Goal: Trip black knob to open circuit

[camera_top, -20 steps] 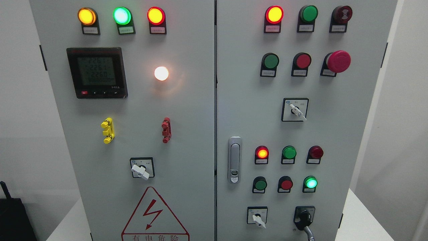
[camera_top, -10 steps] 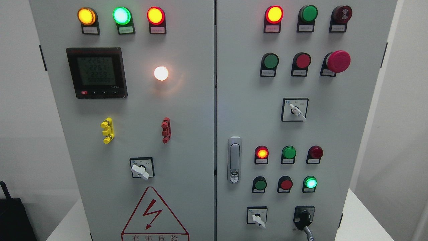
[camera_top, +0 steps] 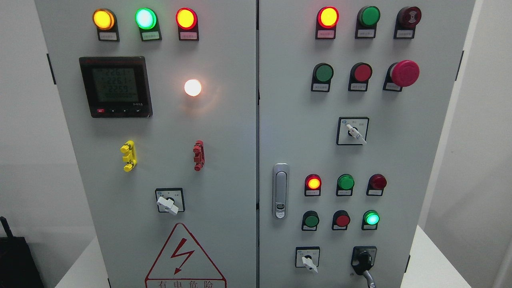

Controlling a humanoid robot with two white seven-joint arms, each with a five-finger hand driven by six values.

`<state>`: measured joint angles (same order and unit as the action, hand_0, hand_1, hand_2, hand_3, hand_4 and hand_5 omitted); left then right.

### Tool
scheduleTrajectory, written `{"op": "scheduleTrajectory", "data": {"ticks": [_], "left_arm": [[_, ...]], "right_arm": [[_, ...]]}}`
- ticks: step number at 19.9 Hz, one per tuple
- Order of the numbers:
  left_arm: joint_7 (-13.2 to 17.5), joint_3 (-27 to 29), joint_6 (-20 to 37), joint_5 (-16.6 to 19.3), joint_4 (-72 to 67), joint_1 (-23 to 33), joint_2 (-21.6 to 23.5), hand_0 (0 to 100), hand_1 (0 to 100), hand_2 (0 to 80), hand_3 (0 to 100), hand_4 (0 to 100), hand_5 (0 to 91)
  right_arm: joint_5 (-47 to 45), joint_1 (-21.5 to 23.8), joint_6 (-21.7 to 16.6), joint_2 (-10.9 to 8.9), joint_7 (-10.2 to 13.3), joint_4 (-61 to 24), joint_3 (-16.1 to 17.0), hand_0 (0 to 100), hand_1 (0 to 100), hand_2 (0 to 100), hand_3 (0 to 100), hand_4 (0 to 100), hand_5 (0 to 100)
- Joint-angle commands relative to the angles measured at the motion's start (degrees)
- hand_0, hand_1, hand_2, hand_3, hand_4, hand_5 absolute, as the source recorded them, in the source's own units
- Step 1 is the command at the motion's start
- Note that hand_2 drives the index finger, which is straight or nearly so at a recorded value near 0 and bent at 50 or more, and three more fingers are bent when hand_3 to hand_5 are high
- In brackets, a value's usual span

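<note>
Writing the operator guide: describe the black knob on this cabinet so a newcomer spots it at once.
Go to the right-hand door of the grey cabinet and follow it down to its bottom row, under the small green lit lamp. Two rotary switches sit there: the black knob is the right one. Its handle is black, while the neighbouring selector and the other selectors have white handles.

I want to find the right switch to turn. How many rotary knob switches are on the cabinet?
4. A white one on the left door; on the right door a white one mid-height, a white one at the bottom, and the black knob beside it. No hands in view.
</note>
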<state>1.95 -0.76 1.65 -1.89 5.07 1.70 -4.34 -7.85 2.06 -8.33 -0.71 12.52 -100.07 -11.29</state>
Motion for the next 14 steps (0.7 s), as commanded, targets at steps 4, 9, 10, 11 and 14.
{"op": "scheduleTrajectory", "data": {"ticks": [4,9,10,11,14], "left_arm": [[0.0,0.1,0.0,-0.1,-0.1,0.0,-0.1,12,39,0.0,0,0,0.0],[0.0,0.1,-0.1,-0.1,-0.1,0.0,-0.1,12,39,0.0,0,0,0.0],[0.0,0.1,-0.1,-0.1,-0.1,0.0,-0.1,12,39,0.0,0,0,0.0],[0.0,0.1,-0.1,-0.1,-0.1,0.0,-0.1,12,39,0.0,0,0,0.0],[0.0,0.1,-0.1,-0.1,-0.1,0.0,-0.1,12,39,0.0,0,0,0.0]], "right_arm": [[0.3,-1.0,-1.7,-0.08,-1.8,-2.1,-1.4,83,82,0,100,100,94],[-0.1,-1.0,-1.7,-0.52,-1.8,-2.1,-0.6,83,82,0,100,100,94],[-0.1,-1.0,-1.7,-0.52,-1.7,-2.1,-0.6,83,82,0,100,100,94],[-0.1,-1.0,-1.7,-0.61,-1.8,-2.1,-0.6,84,83,0,100,100,94],[-0.2,-0.9,-1.7,-0.70,-1.8,-2.1,-0.1,84,83,0,100,100,94]]}}
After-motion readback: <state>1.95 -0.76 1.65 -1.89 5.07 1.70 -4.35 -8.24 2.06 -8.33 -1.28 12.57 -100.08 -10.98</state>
